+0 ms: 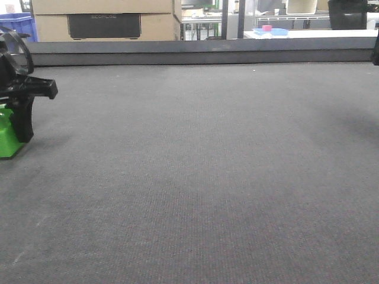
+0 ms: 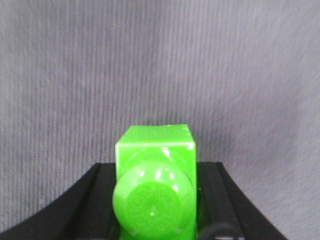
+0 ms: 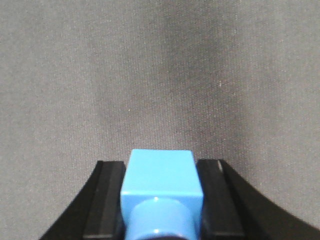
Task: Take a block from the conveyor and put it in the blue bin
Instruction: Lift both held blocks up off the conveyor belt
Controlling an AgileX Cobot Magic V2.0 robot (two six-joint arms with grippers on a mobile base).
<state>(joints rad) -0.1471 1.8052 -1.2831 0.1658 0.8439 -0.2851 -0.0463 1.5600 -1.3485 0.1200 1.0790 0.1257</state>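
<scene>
The conveyor (image 1: 195, 165) is a wide dark grey woven belt that fills the front view. My left gripper (image 1: 22, 115) is at its far left edge, shut on a green block (image 1: 7, 141) low over the belt. In the left wrist view the green block (image 2: 156, 175) sits between the black fingers (image 2: 97, 200) of the left gripper (image 2: 155, 172). My right gripper (image 3: 161, 172) is shut on a blue block (image 3: 160, 175) above bare belt. Only a dark sliver of the right arm (image 1: 375, 50) shows at the front view's right edge. A blue bin (image 1: 15, 25) stands at the back left.
A raised dark rail (image 1: 201, 53) runs along the belt's far edge. Behind it stand cardboard boxes (image 1: 103, 21) and a white table with a pink object (image 1: 267, 28) on it.
</scene>
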